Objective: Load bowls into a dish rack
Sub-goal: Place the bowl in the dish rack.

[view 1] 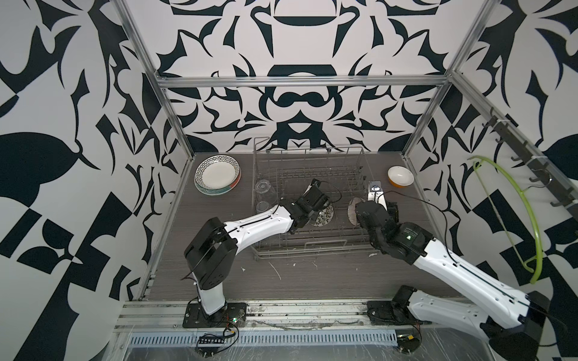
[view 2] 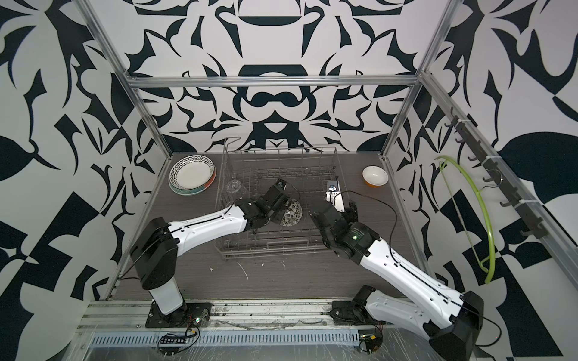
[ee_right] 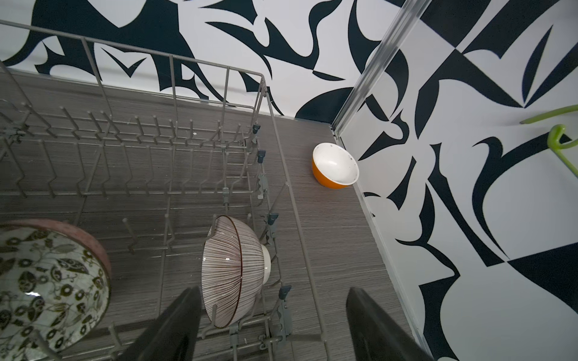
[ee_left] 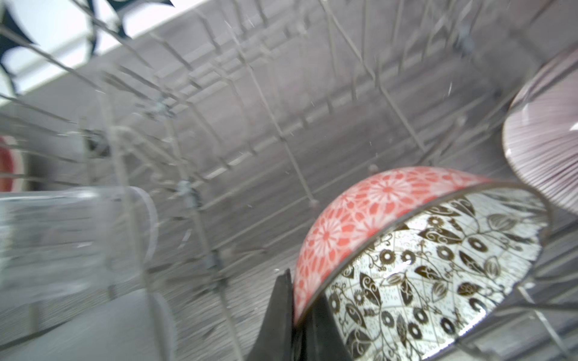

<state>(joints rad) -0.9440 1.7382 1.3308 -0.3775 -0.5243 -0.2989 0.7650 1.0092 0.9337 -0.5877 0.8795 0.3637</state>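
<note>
1. The left gripper (ee_left: 295, 308) was clamped tight on the rim of the floral bowl (ee_left: 422, 265), which was tilted low inside the rack (ee_right: 175, 78) and did not look seated between tines. Released there, it might have rolled or tipped flat.
2. A glass (ee_left: 78, 234) lay near it in the rack, so a swing that way risked a knock.
3. The right gripper (ee_right: 272, 293) stood wide open and held nothing. It was above the striped bowl (ee_right: 231, 268), which stood on edge between tines by the rack's right wall. The fingers were well above the bowl's rim, and a sideways drift would not have touched it.
4. The orange bowl (ee_right: 334, 167) sat on the table (ee_right: 328, 250) outside the rack, hard against the corner wall. There was open table on its rack side and little room behind it.
</note>
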